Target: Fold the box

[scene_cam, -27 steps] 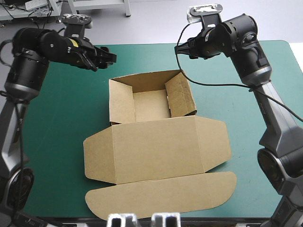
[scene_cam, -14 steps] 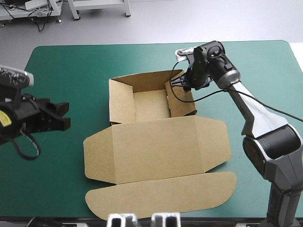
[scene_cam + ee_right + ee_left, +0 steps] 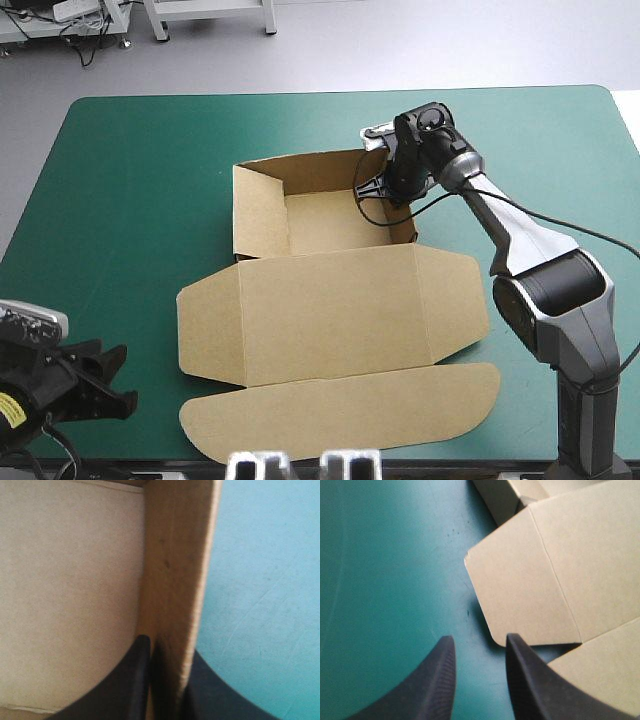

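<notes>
At the desk's near-left corner the left claw hovers spread and empty, near the left flap of the brown box. The box lies mid-desk, its tray walled at the far side and the rest flat toward the near edge. The right claw pinches the tray's right wall; with nothing bracing the box, a pull could drag it or crease that wall.

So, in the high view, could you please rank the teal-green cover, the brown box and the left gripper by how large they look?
1. teal-green cover
2. box
3. left gripper, plainly the smallest; none of these is a close call.
</notes>
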